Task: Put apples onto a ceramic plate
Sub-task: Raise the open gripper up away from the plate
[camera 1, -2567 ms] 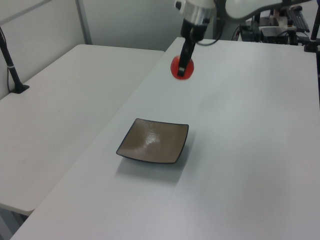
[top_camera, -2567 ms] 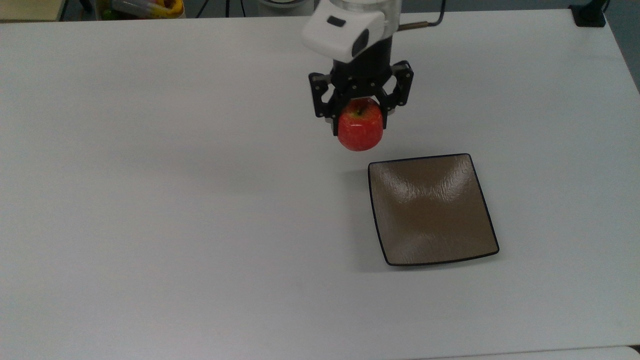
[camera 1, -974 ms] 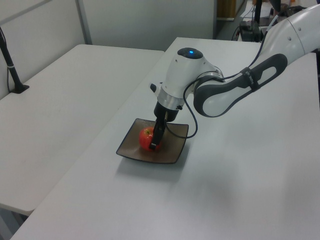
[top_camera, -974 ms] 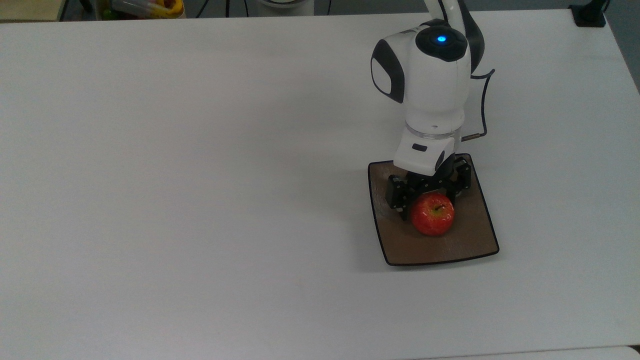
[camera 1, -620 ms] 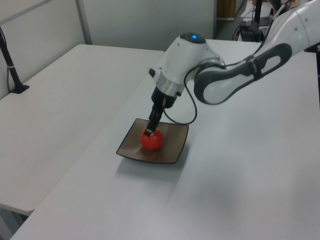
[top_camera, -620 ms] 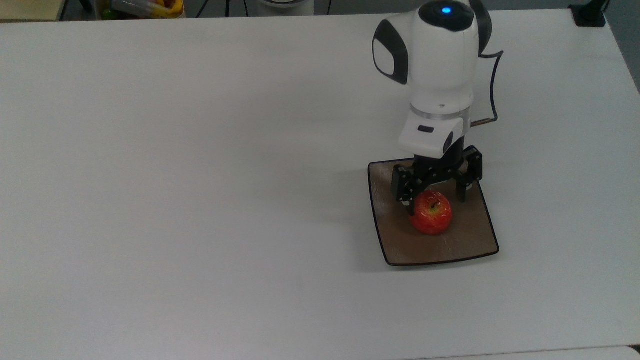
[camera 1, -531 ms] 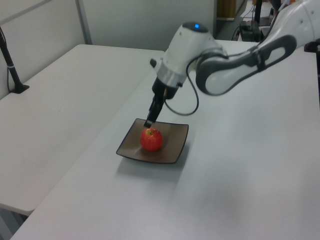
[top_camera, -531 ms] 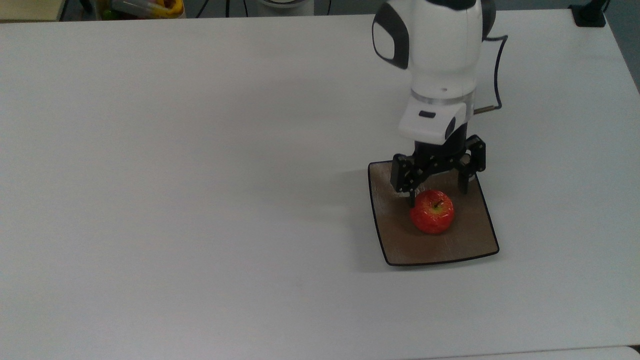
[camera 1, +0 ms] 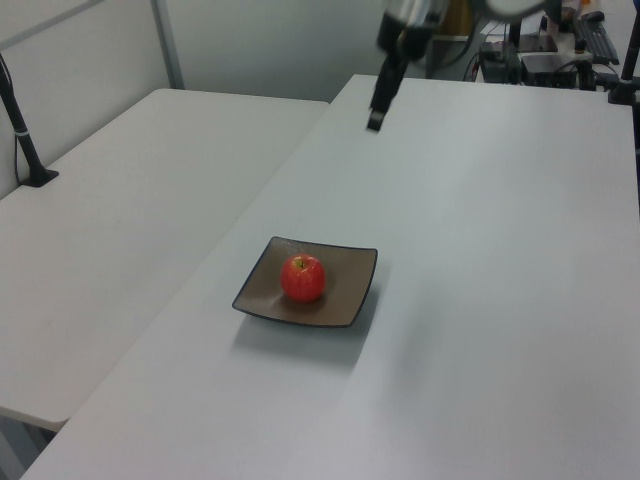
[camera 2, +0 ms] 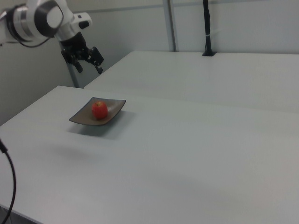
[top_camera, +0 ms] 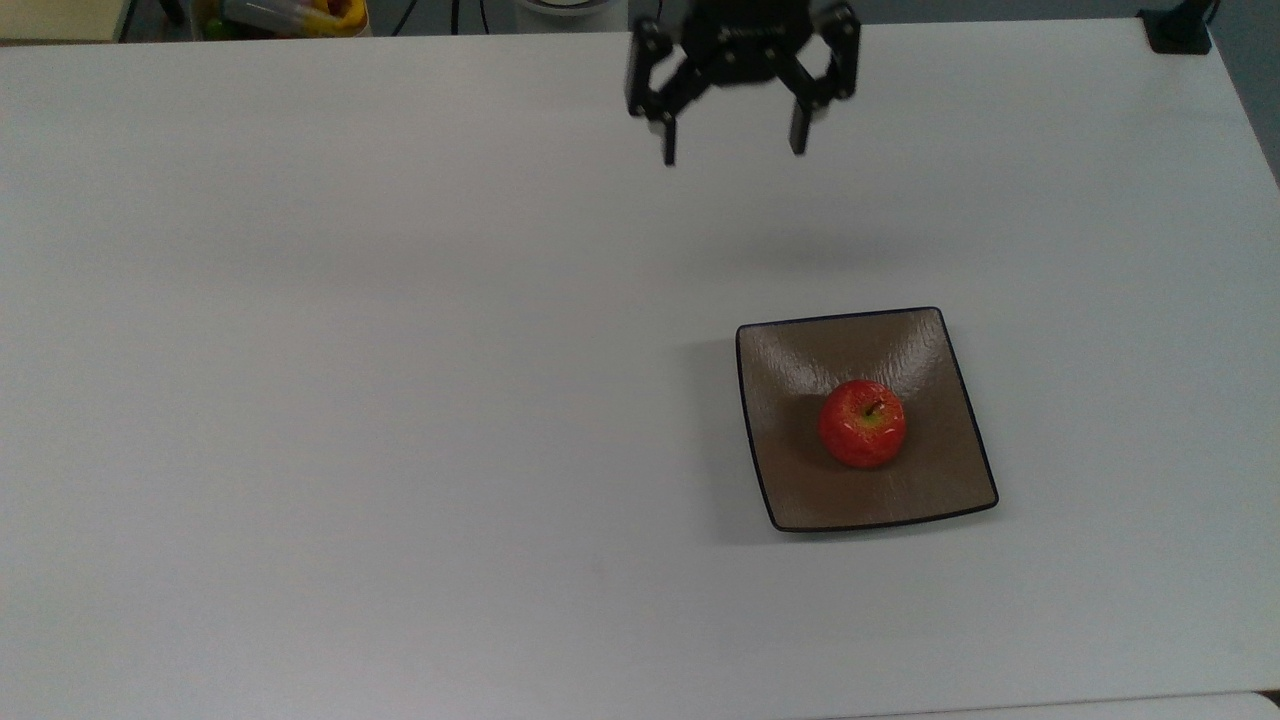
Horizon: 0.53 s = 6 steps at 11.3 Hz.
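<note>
One small red apple (top_camera: 863,424) with a yellow-green patch at its stem sits upright in the middle of the square brown ceramic plate (top_camera: 790,350). The left view shows the same apple (camera 1: 302,278) on the plate (camera 1: 345,297), and so does the right view: apple (camera 2: 99,110), plate (camera 2: 116,109). My gripper (top_camera: 732,153) hangs high above the table, far from the plate toward the top view's upper edge. It is open and holds nothing. The gripper (camera 2: 89,68) is up and to the left of the plate in the right view.
The plate stands on a wide white table (top_camera: 350,400). A second white table (camera 1: 110,200) adjoins it on the left view's left. A black post (camera 2: 207,28) stands at the back of the far table in the right view. Clutter (top_camera: 285,15) lies beyond the top view's upper edge.
The gripper carried the apple down onto the plate, opened and let it go. It then rose and withdrew toward the top view's upper edge. The apple stays on the plate.
</note>
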Motion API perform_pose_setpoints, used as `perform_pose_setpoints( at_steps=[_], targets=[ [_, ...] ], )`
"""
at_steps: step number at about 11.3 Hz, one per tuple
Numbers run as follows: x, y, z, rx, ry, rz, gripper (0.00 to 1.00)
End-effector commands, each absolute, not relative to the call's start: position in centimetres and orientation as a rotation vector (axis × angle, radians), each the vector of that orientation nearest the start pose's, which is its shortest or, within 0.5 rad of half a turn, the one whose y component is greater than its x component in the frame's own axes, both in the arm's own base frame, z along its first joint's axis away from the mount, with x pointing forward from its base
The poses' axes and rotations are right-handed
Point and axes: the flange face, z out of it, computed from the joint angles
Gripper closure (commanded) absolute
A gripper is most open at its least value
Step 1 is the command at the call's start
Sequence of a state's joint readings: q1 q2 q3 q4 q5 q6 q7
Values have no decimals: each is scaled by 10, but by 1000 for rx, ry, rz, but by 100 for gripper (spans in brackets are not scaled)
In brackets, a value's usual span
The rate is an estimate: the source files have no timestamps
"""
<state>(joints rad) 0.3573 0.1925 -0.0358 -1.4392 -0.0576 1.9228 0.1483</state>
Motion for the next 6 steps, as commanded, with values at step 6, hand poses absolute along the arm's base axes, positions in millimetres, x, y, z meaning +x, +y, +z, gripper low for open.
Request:
perform_pose_setpoints(
  at_steps=[6],
  targets=[
    [504, 49, 654, -3081, 225, -47, 0]
  ],
)
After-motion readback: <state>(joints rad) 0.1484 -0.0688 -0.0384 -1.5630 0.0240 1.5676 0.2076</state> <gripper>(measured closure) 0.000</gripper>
